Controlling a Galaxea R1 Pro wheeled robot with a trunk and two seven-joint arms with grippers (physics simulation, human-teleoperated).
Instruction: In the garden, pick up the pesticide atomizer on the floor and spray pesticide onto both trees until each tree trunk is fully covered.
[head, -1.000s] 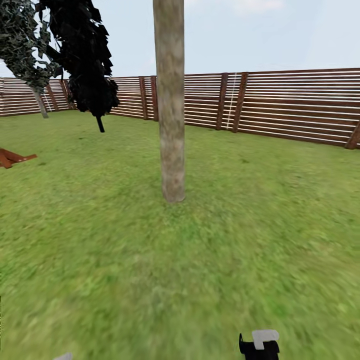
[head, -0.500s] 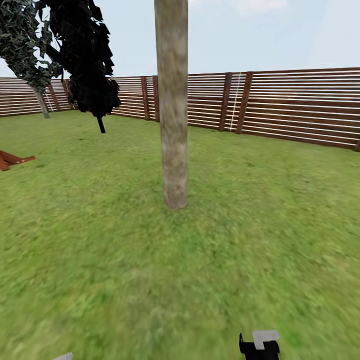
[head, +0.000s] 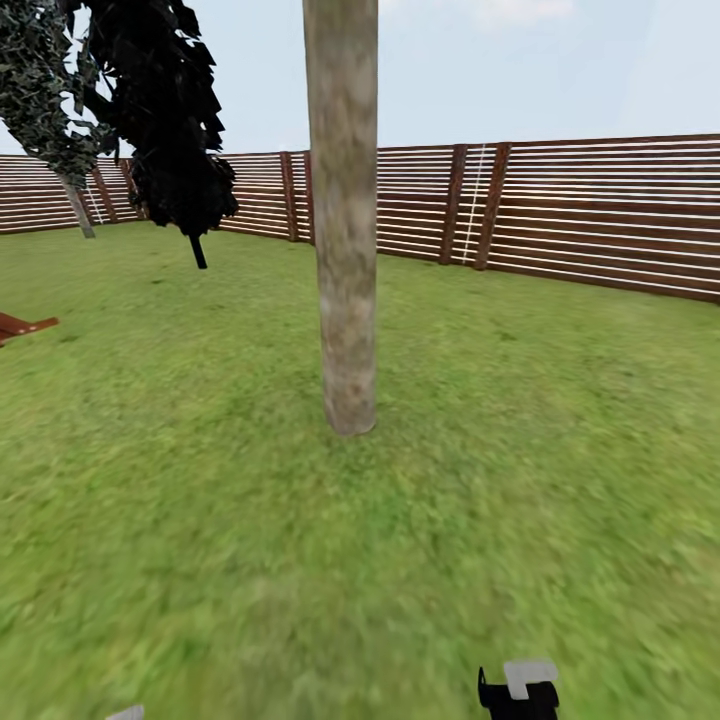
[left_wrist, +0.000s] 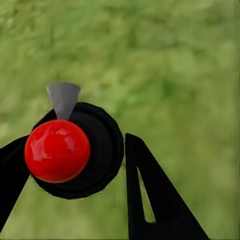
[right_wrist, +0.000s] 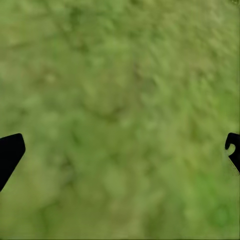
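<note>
The pesticide atomizer (left_wrist: 65, 150), a round black body with a shiny red ball top and a grey cone nozzle, sits between the black fingers of my left gripper (left_wrist: 75, 150), which is shut on it above the grass. My right gripper (right_wrist: 122, 145) hangs open over bare lawn, with nothing between its fingertips. In the head view a tree trunk (head: 345, 250), pale grey-beige and straight, rises from the floor (head: 200, 520) straight ahead. A second tree (head: 78, 208) stands far off at the left by the fence, under jagged dark foliage (head: 165, 110).
A reddish-brown slat fence (head: 590, 215) runs along the back of the lawn. A low brown wooden object (head: 20, 326) lies at the left edge. A black and grey part of my right arm (head: 520, 690) shows at the bottom edge.
The whole head view has shifted: the near trunk looks larger and its base sits lower in the picture, so the camera has come closer. The grippers keep their places in the view.
</note>
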